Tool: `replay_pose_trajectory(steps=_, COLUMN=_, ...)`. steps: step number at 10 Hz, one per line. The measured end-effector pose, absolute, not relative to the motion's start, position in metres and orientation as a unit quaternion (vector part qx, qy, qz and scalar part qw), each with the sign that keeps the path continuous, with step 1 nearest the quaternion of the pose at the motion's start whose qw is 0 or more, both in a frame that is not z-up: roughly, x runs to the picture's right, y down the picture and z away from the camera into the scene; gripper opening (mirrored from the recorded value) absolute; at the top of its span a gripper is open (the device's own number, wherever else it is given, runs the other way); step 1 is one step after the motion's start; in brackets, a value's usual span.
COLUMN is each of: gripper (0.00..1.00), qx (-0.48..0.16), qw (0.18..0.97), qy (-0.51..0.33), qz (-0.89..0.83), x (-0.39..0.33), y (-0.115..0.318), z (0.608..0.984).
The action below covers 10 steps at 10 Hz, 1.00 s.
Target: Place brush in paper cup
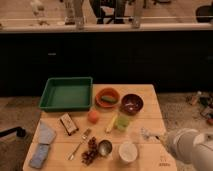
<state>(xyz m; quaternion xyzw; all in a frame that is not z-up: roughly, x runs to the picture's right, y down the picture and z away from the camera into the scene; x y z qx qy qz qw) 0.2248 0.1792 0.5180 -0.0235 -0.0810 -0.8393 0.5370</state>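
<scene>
Item: brush (148,134), well above the tabletop (150,102), head toward the paper cup (128,151), not in it.
Item: end effector (165,141), at the handle's far end; I cannot tell its state.
Risk, as I judge it: a light cup tips if the handle drags across its rim; metal cup (105,147) stands close.
Arm: white forearm enters low from lower right.

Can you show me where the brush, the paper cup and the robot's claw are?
brush (146,133), camera view, on its head.
paper cup (128,150), camera view, on its white inside.
claw: hidden behind the white arm (186,145), camera view, on its rounded end.
</scene>
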Motion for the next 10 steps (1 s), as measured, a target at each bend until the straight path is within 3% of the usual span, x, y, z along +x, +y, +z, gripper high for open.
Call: replay_pose_trajectory(steps=10, gripper=0.0, qx=-0.014, qw=0.529, qy=-0.082, qz=-0.844, x=0.219, y=0.182, z=0.503)
